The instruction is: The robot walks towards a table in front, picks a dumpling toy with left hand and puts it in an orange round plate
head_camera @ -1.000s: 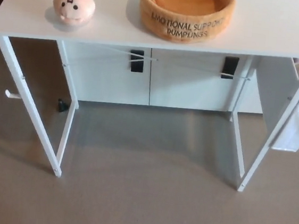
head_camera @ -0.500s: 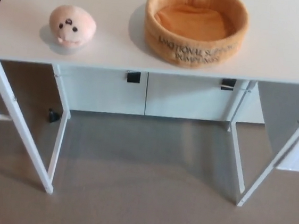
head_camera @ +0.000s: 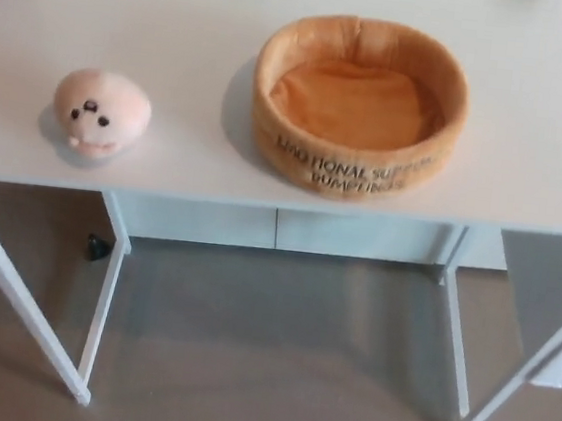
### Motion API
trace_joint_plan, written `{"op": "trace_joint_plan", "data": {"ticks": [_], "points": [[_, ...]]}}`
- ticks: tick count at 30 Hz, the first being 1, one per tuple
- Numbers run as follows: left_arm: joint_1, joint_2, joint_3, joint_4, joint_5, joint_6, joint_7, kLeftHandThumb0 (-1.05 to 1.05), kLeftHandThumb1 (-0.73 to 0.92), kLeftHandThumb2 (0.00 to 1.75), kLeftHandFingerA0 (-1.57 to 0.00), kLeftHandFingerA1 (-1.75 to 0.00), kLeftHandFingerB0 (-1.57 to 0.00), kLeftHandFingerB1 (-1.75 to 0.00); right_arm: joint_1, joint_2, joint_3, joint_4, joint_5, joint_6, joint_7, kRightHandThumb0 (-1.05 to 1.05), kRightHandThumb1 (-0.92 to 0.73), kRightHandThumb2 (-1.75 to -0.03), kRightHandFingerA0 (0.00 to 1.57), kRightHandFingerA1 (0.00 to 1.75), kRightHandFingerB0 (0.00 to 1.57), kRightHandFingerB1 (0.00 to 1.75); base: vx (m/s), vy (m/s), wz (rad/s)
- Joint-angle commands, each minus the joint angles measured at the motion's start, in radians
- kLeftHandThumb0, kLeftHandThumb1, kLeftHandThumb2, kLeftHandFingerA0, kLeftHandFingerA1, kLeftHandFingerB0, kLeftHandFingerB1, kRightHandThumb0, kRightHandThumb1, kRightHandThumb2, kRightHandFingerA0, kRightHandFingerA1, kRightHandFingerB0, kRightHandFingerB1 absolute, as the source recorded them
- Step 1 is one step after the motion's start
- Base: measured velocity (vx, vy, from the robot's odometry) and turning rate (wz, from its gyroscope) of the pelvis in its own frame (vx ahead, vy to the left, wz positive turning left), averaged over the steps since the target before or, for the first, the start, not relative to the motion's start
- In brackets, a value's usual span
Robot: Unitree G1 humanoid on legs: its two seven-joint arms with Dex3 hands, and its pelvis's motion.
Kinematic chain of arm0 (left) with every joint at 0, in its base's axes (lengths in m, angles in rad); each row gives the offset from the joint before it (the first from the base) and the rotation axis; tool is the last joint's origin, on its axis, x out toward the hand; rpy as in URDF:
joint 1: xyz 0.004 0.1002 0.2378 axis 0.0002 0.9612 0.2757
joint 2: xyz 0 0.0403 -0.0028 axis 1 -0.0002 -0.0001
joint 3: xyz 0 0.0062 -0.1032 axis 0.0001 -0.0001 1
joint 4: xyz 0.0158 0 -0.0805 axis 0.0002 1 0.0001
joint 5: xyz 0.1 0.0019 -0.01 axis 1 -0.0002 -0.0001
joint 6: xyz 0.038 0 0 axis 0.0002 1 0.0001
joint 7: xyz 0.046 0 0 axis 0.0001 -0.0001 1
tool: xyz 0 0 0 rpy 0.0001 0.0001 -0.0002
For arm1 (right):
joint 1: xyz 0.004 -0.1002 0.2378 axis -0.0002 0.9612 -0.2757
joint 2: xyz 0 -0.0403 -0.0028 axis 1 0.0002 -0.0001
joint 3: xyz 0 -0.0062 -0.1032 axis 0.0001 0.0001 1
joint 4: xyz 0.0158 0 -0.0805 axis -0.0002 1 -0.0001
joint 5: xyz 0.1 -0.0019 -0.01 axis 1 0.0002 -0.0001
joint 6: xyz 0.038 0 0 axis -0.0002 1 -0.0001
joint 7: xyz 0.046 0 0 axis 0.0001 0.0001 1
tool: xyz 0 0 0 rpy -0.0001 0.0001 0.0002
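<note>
Soft, even light, fairly bright; the white table point(head_camera: 531, 126) looks washed out but without hard glare. The toy point(head_camera: 100, 112) casts a faint shadow toward 8 o'clock, the plate point(head_camera: 359, 105) toward 9 o'clock. The whole view is slightly blurred; the plate's lettering is smeared. Table legs slant inward toward the bottom middle

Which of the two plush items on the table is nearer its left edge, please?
The dumpling toy, the small pale pink ball with a face. It sits near the table's left edge, while the orange round plate sits nearer the middle.
</note>
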State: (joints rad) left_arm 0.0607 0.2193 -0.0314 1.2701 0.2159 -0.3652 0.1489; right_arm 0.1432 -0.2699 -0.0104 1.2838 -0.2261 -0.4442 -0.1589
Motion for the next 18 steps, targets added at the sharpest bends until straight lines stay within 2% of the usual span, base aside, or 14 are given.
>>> {"op": "trace_joint_plan", "data": {"ticks": [1, 4, 6, 12, 15, 18], "points": [[0.014, 0.022, -0.005, 0.01, 0.004, 0.01, -0.01, -0.1, 0.51, 1.13, -0.14, -0.74, 0.0, -0.36, 0.012, 0.001, 0.009, 0.01, -0.004, -0.01, -0.024, -0.34, -0.66, -0.6, 0.95, 0.71, 0.46, 0.35, 0.16, -0.109, 0.01], [0.021, 0.026, -0.015, 0.003, 0.013, 0.0, -0.007, -0.11, 0.52, 1.13, -0.13, -0.73, 0.0, -0.35, 0.02, 0.005, 0.011, 0.006, -0.003, -0.02, -0.032, -0.31, -0.65, -0.61, 0.94, 0.58, 0.48, 0.36, 0.15, -0.048, -0.03], [0.022, 0.026, -0.016, 0.002, 0.011, 0.002, -0.009, -0.09, 0.53, 1.12, -0.15, -0.75, 0.0, -0.35, 0.023, 0.008, 0.009, 0.006, 0.001, -0.024, -0.032, -0.33, -0.67, -0.61, 0.95, 0.63, 0.47, 0.36, 0.17, 0.04, -0.13], [0.021, 0.029, -0.02, 0.002, 0.011, 0.008, -0.015, -0.1, 0.53, 1.13, -0.15, -0.76, 0.0, -0.34, 0.029, 0.01, 0.008, 0.015, -0.001, -0.035, -0.036, -0.34, -0.66, -0.62, 0.95, 0.6, 0.48, 0.36, 0.19, 0.172, -0.2], [0.02, 0.032, -0.029, 0.002, 0.018, 0.007, -0.011, -0.11, 0.52, 1.13, -0.13, -0.74, 0.0, -0.36, 0.032, 0.012, 0.006, 0.012, 0.003, -0.037, -0.037, -0.3, -0.65, -0.6, 0.97, 0.69, 0.49, 0.36, 0.22, 0.236, 0.04], [0.022, 0.032, -0.03, 0.005, 0.017, 0.011, -0.006, -0.11, 0.53, 1.11, -0.14, -0.73, 0.0, -0.36, 0.039, 0.015, 0.004, 0.011, 0.006, -0.043, -0.033, -0.3, -0.65, -0.61, 0.98, 0.67, 0.48, 0.36, 0.14, 0.104, 0.07]]}}
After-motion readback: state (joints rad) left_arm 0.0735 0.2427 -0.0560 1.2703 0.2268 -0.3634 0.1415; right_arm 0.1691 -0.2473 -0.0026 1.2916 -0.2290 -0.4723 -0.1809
